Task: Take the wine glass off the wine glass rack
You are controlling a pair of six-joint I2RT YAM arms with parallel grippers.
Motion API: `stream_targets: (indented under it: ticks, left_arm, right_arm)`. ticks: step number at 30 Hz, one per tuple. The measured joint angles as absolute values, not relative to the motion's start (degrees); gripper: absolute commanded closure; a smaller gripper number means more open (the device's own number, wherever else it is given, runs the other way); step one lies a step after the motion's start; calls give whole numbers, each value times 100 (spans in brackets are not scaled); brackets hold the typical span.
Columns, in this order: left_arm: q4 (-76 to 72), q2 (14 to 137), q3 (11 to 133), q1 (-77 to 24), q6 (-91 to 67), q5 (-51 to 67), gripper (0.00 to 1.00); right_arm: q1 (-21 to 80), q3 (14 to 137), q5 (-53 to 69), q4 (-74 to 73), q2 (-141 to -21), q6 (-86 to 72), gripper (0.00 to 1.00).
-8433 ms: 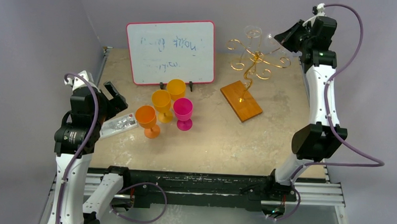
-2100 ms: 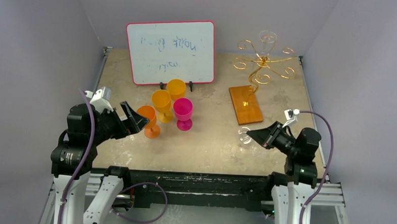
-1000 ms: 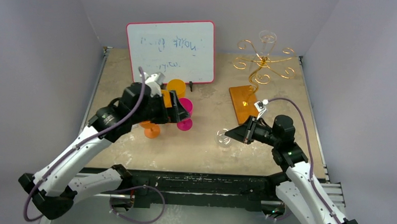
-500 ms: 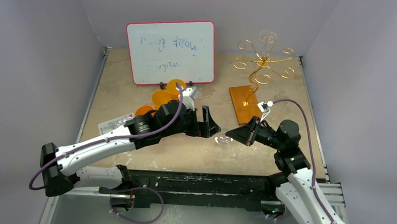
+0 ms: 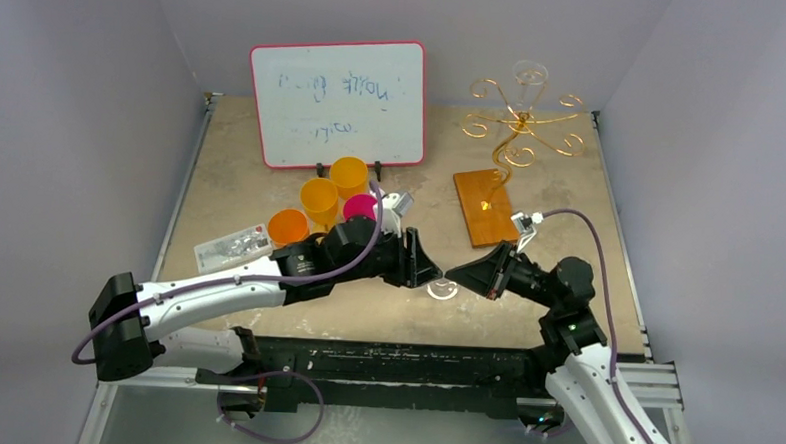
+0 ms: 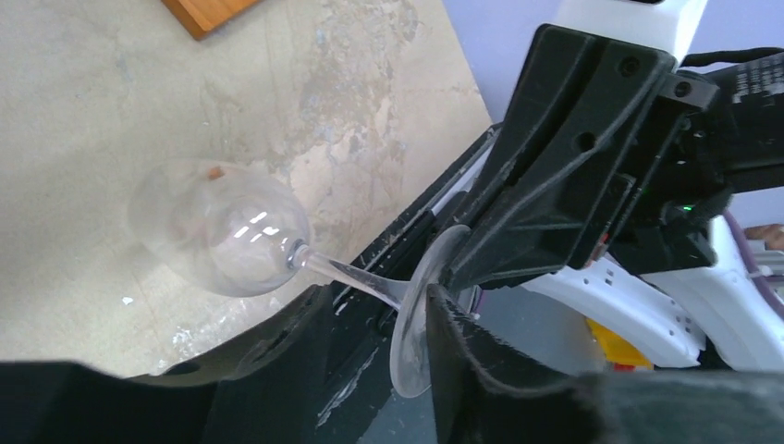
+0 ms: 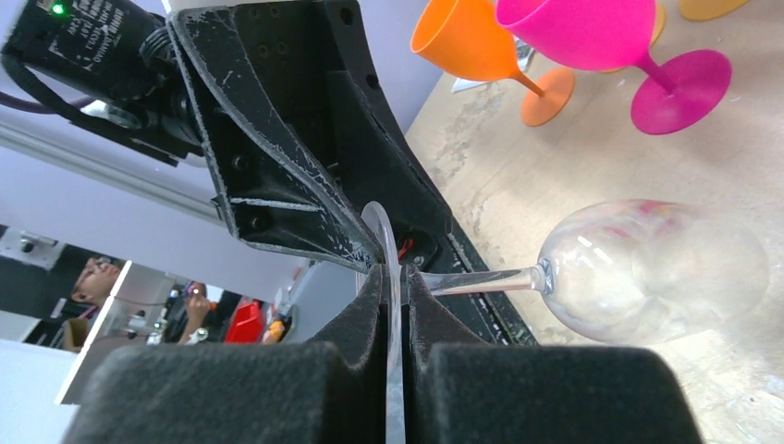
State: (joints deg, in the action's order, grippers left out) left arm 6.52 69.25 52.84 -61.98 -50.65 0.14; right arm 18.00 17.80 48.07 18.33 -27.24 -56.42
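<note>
A clear wine glass lies sideways well above the table near its front edge. My right gripper is shut on the rim of its round foot. My left gripper faces it nose to nose. Its jaws stand apart astride the stem and foot, and one pad lies against the foot's face. The gold wine glass rack stands at the back right on its wooden base. A second clear glass hangs at its top.
A red-framed whiteboard stands at the back. In front of it are three orange goblets and a pink goblet, just behind my left arm. A clear plastic packet lies at the left.
My left arm has swung right, from left of the goblets to the held glass, and its jaws have narrowed around the stem. The right gripper has carried the glass much nearer the front edge.
</note>
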Motion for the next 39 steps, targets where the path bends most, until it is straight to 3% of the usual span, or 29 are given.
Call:
stream_targets:
  ticks: [3,4,5,8,12,19,26,33,36,39]
  left_arm:
    - [301,6827,5061,-6198,-5148,237,95]
    - [185,6792,4993,-6202,-5172,309,100]
    - [93,6759,4947,-6206,-5172,381,100]
    - [-8,6676,4904,-6198,-5166,534,100]
    - [19,6652,4917,-6195,-5098,582,100]
    - [281,6495,4941,-6195,-5011,550,100]
    - [655,6466,5387,-6195,-4866,484,100]
    - [965,6696,5813,-6195,-4582,333,100]
    - [950,6879,5817,-6195,-4587,336,100]
    - [932,7000,5819,-6195,-4587,333,100]
  right_arm:
    - [1802,1498,4829,2366,-2722,-5983,100]
    - [1802,1406,4851,2550,-2729,-6112,100]
    - [1802,1347,4880,2692,-2753,-6226,98]
    - [1800,1354,4947,2910,-2864,-6342,71]
    - [1802,1605,4965,2884,-2963,-6036,51]
    - [1802,1820,4941,2460,-2827,-5398,36]
    - [1806,1721,4932,2171,-2805,-5288,38]
    - [1806,1319,5280,3046,-2858,-5765,57]
    - [1806,1212,5511,3509,-3111,-6060,74]
    - [1806,1166,5551,3793,-3315,-6263,76]
